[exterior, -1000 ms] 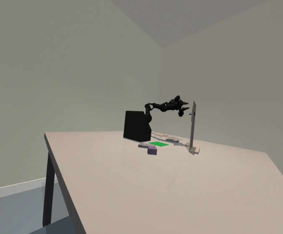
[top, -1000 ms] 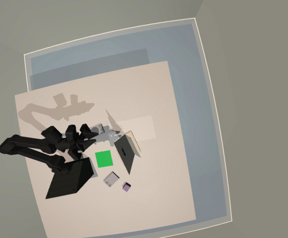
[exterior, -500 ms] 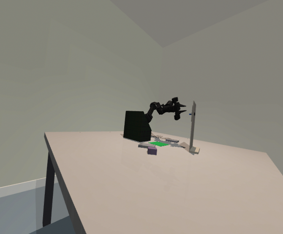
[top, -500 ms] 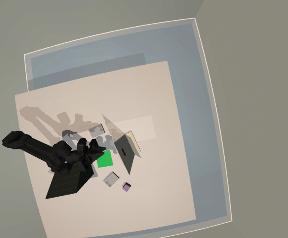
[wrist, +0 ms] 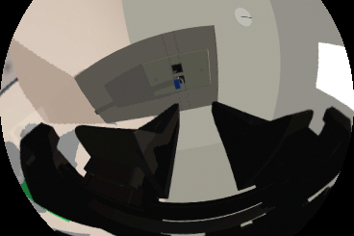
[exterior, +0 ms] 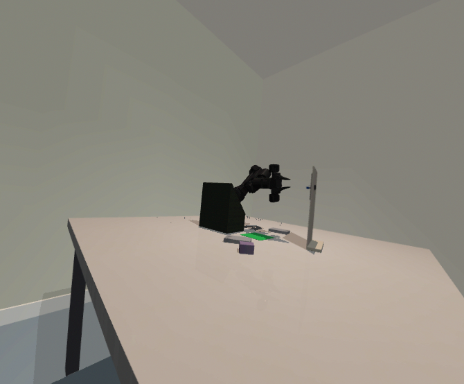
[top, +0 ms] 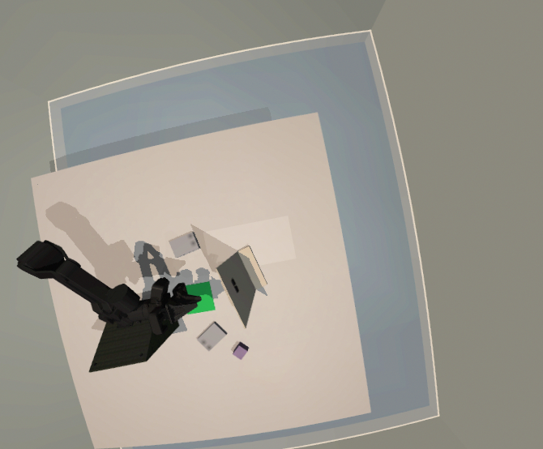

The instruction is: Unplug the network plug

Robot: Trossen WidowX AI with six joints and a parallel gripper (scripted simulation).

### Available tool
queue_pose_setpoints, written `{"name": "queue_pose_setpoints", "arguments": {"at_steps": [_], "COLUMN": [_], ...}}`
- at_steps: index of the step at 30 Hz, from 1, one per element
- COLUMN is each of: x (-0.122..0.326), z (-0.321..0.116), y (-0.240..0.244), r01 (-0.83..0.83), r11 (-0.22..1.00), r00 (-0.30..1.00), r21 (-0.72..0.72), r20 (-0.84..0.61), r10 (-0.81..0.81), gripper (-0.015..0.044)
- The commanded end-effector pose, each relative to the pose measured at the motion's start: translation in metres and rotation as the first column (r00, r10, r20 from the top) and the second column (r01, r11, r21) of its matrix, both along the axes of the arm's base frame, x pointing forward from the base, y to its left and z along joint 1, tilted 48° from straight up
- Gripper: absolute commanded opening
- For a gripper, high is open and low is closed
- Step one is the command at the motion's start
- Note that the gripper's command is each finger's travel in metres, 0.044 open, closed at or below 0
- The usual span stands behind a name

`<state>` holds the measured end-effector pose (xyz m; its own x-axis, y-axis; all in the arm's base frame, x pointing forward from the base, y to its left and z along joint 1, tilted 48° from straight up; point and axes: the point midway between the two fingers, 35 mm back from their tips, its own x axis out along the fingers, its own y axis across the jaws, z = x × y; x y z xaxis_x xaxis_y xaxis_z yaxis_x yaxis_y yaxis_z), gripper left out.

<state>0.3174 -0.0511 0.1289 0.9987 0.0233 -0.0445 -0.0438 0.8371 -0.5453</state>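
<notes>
The upright panel (top: pixel 240 309) (exterior: pixel 311 219) (wrist: pixel 204 38) stands in front of the gripper. The small plug shows blue (exterior: pixel 307 187) (wrist: pixel 177 84) and sticks out of the panel's face; its tab cannot be made out. My gripper (top: pixel 198 299) (exterior: pixel 289 183) (wrist: pixel 195 107) is open and empty, its fingers a moderate distance apart. It is short of the panel, roughly at plug height, with its fingers one above the other in the exterior view. The marked green square (top: pixel 206 304) (exterior: pixel 257 236) lies on the table below the gripper, partly hidden in the top view.
One grey block (top: pixel 183 244) (exterior: pixel 278 230) lies beyond the square, and another grey block (top: pixel 211 335) (exterior: pixel 234 239) lies on its other side near a purple cube (top: pixel 240 350) (exterior: pixel 246 247). A dark opening (wrist: pixel 177 67) is beside the plug. The arm's dark base (top: pixel 126 343) (exterior: pixel 217 206) stands behind.
</notes>
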Motion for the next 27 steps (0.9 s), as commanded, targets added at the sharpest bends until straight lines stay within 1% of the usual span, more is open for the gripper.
{"name": "queue_pose_setpoints", "arguments": {"at_steps": [1,5,9,21,27], "x": [-0.013,-0.025,-0.027,0.027,0.033], "z": [-0.015,-0.024,-0.026,-0.018,-0.017], "y": [-0.003,-0.003,-0.003,0.008,0.009], "r01": [-0.005,-0.011,-0.012,-0.010,-0.010], "r11": [0.998,0.992,0.991,0.988,0.988], "r00": [1.000,1.000,1.000,1.000,1.000], "r21": [-0.064,-0.122,-0.132,-0.152,-0.153], "r20": [-0.012,-0.018,-0.018,-0.009,-0.008], "r10": [0.004,0.009,0.010,0.009,0.009], "gripper": [0.0156,0.0156,0.0156,0.0156,0.0156]}}
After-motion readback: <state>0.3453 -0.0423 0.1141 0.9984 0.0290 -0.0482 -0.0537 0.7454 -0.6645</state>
